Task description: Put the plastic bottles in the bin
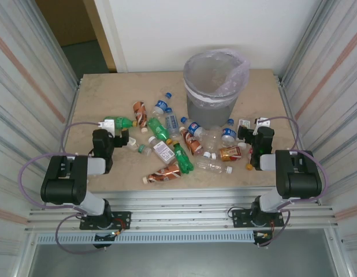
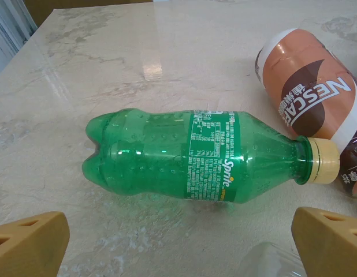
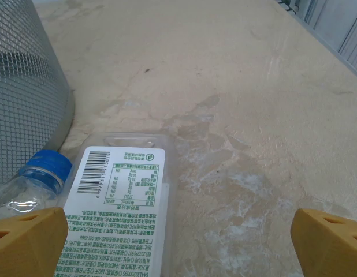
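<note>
Green bottle (image 2: 161, 156) – label reads "Sprite"; fine print beside it too small to read. Orange-brown bottle (image 2: 308, 95) – "NESCAFE" in white caps. White label (image 3: 118, 213) on clear plastic – barcode & table, digits illegible.

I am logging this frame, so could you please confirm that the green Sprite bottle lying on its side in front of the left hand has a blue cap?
The cap colour is wrong. The green Sprite bottle does lie on its side in front of the left hand, but its cap is pale yellow, not blue, as the left wrist view shows.
</note>
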